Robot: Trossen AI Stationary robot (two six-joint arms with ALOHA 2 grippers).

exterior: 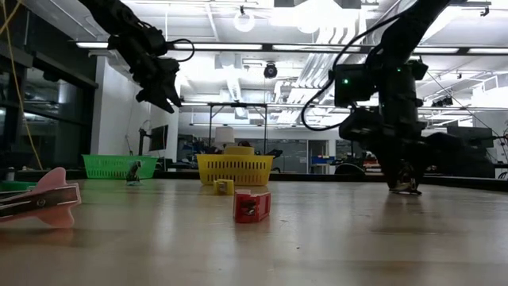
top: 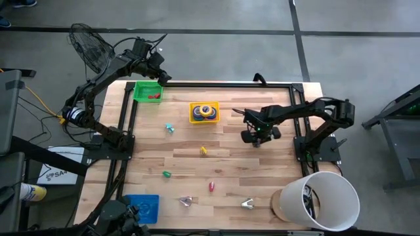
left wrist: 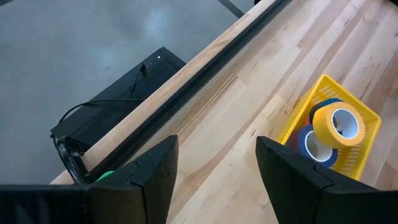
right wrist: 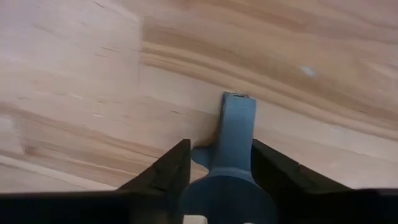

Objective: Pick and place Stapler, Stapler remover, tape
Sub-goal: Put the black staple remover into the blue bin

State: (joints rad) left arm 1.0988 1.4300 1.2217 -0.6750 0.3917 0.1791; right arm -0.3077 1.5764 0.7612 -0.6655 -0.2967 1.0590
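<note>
Bare wood all around right gripper (top: pixel 257 138) at mid-table, fingers closed on a blue-grey stapler remover (right wrist: pixel 233 140), left gripper (left wrist: pixel 211 177) partly open, holding nothing, high near the table's far edge (left wrist: pixel 186 81).

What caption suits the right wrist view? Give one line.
Right gripper clamps a blue-grey object down on the wooden table.

A yellow basket (top: pixel 204 113) is seen holding yellow-orange and blue tape (left wrist: pixel 336 125); a green basket (top: pixel 147 91) is noted; a blue-grey piece (right wrist: pixel 235 134) is seen on the pale, grained wooden table (top: pixel 262 177).
</note>
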